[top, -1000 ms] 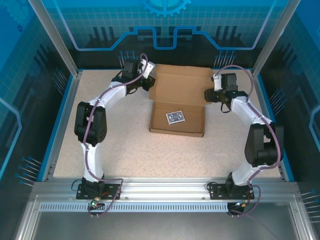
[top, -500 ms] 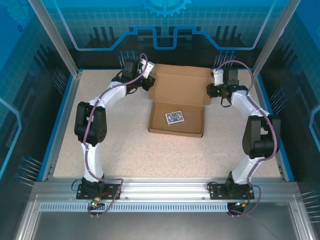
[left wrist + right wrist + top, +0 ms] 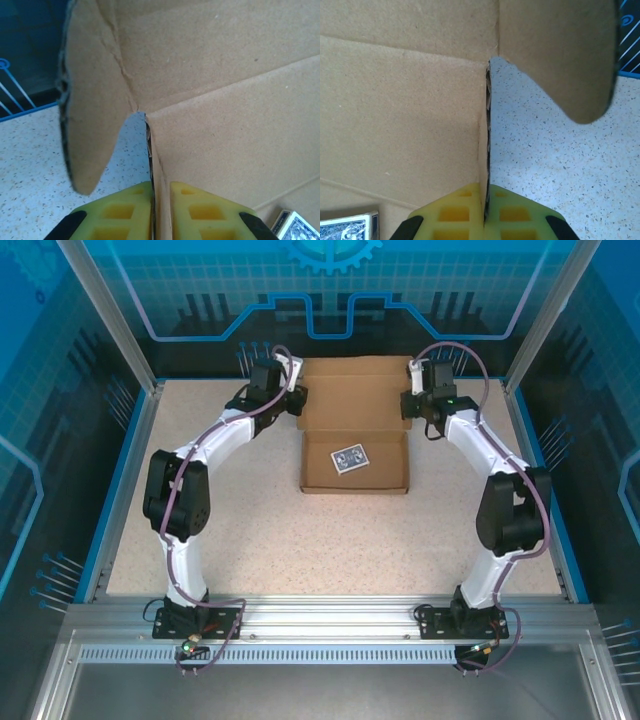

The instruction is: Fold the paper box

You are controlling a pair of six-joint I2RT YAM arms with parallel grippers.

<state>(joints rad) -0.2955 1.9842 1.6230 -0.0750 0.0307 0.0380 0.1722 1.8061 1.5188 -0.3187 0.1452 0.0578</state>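
Note:
The paper box (image 3: 355, 400) is brown cardboard, its lid panel raised at the back of the table and its shallow tray (image 3: 404, 465) nearer to me. My left gripper (image 3: 297, 400) is slightly open around the lid's left edge. In the left wrist view the yellow fingers (image 3: 120, 215) stand loosely either side of that cardboard edge at my left gripper (image 3: 161, 210), and a rounded side flap (image 3: 90, 100) hangs to the left. My right gripper (image 3: 408, 405) is shut on the lid's right edge, the edge clamped between its pads at my right gripper (image 3: 486, 210), with a rounded flap (image 3: 560, 55) above.
A small blue-and-white card pack (image 3: 349, 457) lies inside the tray, also at card pack (image 3: 295, 227) and card pack (image 3: 347, 227). Speckled tabletop (image 3: 250, 530) spreads in front of the box. Blue enclosure walls (image 3: 120, 430) and metal posts ring the table.
My right gripper moved back to the lid's right edge and shut on it. The lid has risen and the box now sits square to the table. The left gripper loosened its hold.

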